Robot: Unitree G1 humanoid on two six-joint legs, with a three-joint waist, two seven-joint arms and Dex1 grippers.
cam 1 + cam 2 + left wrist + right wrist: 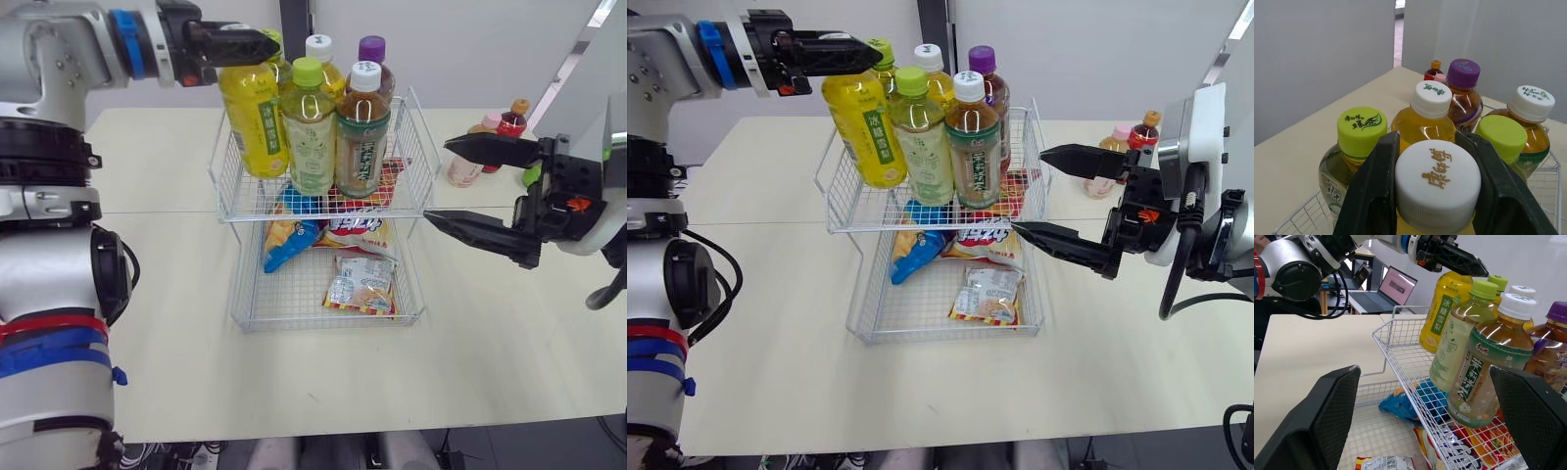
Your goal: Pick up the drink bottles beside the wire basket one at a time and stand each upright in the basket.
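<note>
**Yellow bottle hanging by its cap over the basket's left corner**

My left pincer (245,44) is clamped on the white cap (1438,182) of the yellow bottle (253,117), one finger on each side. The bottle looks full, so I judge it heavy for a cap grip. Its plastic is stiff but smooth, and the ridged cap seems the surest hold. It hangs slightly tilted below the pincer, with its base inside the wire basket (230,166) at the left side, touching the green-capped bottle (309,132). My right pincer (438,181) is spread wide and empty, just right of the basket. More bottles (490,142) wait on the worktop (157,166) behind it.
</note>
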